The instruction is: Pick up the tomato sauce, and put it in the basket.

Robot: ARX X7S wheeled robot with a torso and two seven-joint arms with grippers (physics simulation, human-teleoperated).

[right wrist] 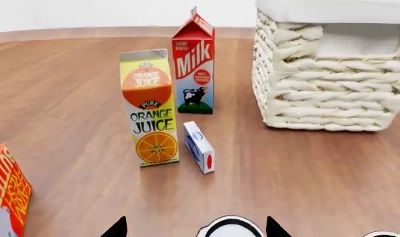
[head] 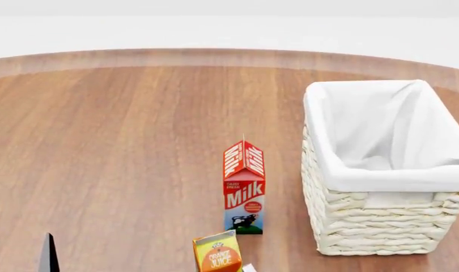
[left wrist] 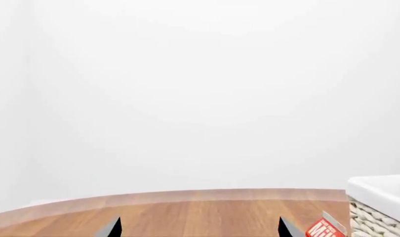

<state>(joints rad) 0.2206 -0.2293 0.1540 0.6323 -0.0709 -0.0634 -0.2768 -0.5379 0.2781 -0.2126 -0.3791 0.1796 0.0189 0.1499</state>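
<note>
The basket [head: 365, 226] is cream wicker with a white lining and stands at the right of the wooden table; it also shows in the right wrist view [right wrist: 325, 94] and the left wrist view [left wrist: 378, 210]. No red-labelled tomato sauce can shows plainly. A round pale top with a dark ring [right wrist: 229, 228] lies between my right fingertips at the frame's edge, with its side hidden, so I cannot tell what it is. My right gripper [right wrist: 194, 229] is open and low over the table. My left gripper [left wrist: 200, 228] is open and empty, with one fingertip [head: 48, 252] in the head view.
A red milk carton [head: 245, 187] stands left of the basket, with an orange juice carton [head: 216, 255] in front of it. A small white-and-blue box [right wrist: 200, 147] lies beside the juice. An orange-red box [right wrist: 6, 192] sits nearer to me. Another round rim [right wrist: 384, 234] peeks in.
</note>
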